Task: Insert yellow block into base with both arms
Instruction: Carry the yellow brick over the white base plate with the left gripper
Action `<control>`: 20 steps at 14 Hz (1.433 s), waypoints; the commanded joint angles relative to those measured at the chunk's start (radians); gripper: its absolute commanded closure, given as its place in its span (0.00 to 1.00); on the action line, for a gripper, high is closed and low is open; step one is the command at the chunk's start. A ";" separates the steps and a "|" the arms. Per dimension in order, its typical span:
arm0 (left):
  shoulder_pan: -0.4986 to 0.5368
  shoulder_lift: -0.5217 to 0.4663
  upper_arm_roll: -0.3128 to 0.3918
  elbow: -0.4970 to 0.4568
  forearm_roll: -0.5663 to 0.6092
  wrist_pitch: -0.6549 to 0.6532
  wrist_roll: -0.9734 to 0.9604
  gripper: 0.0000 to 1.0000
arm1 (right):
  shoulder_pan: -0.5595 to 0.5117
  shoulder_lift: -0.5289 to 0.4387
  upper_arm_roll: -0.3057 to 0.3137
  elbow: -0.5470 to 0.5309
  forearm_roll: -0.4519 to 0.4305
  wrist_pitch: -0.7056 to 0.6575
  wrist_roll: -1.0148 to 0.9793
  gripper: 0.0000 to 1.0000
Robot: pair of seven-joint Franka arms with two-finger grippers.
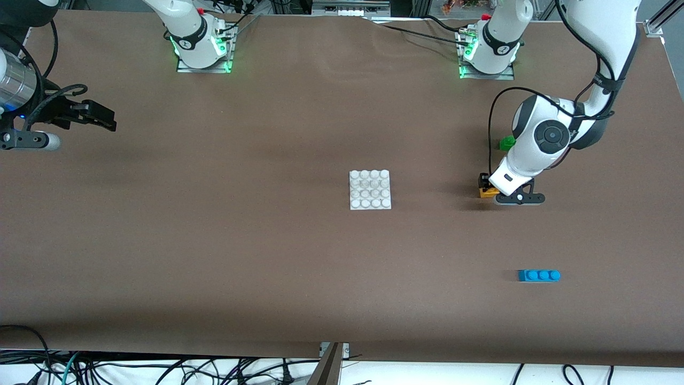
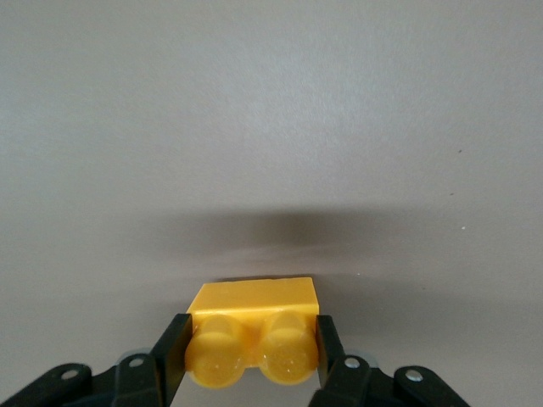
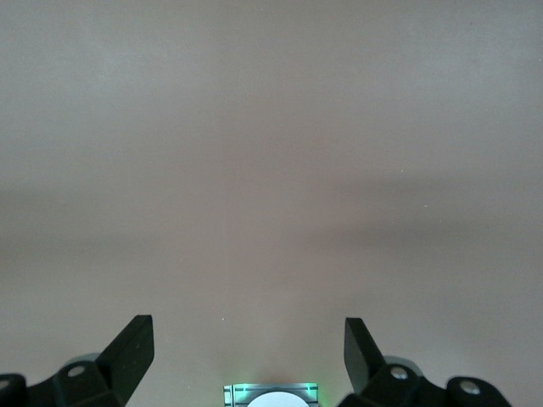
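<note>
Counted three bricks on the table: one yellow, one green, one blue. There was one white base, plus two arms, each carrying one gripper.

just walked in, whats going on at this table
The left end effector is down at the table with its fingers shut on the yellow block, toward the left arm's end. The white base sits mid-table with nothing on it yet. The right end effector waits open at the right arm's end. A green brick and blue brick lie untouched.
</note>
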 commanded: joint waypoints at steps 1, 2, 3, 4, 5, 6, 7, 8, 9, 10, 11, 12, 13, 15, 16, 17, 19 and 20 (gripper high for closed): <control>-0.012 -0.036 -0.055 0.122 0.015 -0.194 -0.011 0.64 | -0.012 0.004 0.007 0.017 0.015 -0.005 0.007 0.01; -0.016 -0.032 -0.078 0.174 0.015 -0.260 -0.030 0.64 | -0.012 0.004 0.006 0.017 0.015 -0.006 0.007 0.01; -0.025 -0.018 -0.107 0.217 0.012 -0.308 -0.059 0.64 | -0.012 0.006 0.006 0.017 0.017 -0.005 0.007 0.01; -0.036 -0.006 -0.133 0.259 0.012 -0.342 -0.086 0.64 | -0.012 0.005 0.006 0.017 0.015 -0.005 0.007 0.01; -0.059 0.016 -0.156 0.306 0.012 -0.373 -0.118 0.64 | -0.012 0.006 0.006 0.017 0.017 -0.005 0.007 0.01; -0.100 0.040 -0.165 0.357 0.007 -0.405 -0.157 0.64 | -0.012 0.006 0.006 0.017 0.015 -0.005 0.007 0.01; -0.149 0.063 -0.165 0.403 0.007 -0.437 -0.206 0.64 | -0.012 0.005 0.006 0.017 0.017 -0.003 0.007 0.01; -0.188 0.083 -0.165 0.443 0.006 -0.460 -0.252 0.64 | -0.012 0.004 0.006 0.017 0.017 0.000 0.007 0.01; -0.229 0.106 -0.165 0.475 0.003 -0.465 -0.284 0.64 | -0.012 0.004 0.006 0.017 0.017 0.001 0.006 0.01; -0.263 0.132 -0.165 0.515 -0.009 -0.465 -0.298 0.64 | -0.012 0.004 0.006 0.017 0.017 0.001 0.003 0.01; -0.284 0.167 -0.165 0.564 -0.023 -0.465 -0.301 0.64 | -0.012 0.004 0.006 0.017 0.017 0.001 0.003 0.01; -0.301 0.210 -0.165 0.615 -0.052 -0.465 -0.303 0.64 | -0.012 0.004 0.006 0.017 0.017 0.004 0.003 0.01; -0.321 0.249 -0.165 0.661 -0.092 -0.465 -0.307 0.64 | -0.012 0.004 0.006 0.017 0.017 0.007 0.003 0.01; -0.376 0.309 -0.161 0.716 -0.114 -0.465 -0.329 0.64 | -0.012 0.004 0.006 0.017 0.017 0.012 0.000 0.01; -0.390 0.333 -0.159 0.718 -0.112 -0.463 -0.340 0.64 | -0.012 0.004 0.006 0.017 0.017 0.018 -0.002 0.01; -0.401 0.362 -0.159 0.718 -0.103 -0.460 -0.347 0.64 | -0.012 0.006 0.006 0.017 0.017 0.021 -0.002 0.01; -0.441 0.395 -0.149 0.718 -0.102 -0.456 -0.343 0.63 | -0.012 0.006 0.006 0.017 0.017 0.039 -0.005 0.01; -0.443 0.402 -0.147 0.718 -0.103 -0.456 -0.341 0.63 | -0.012 0.006 0.006 0.017 0.017 0.041 -0.005 0.01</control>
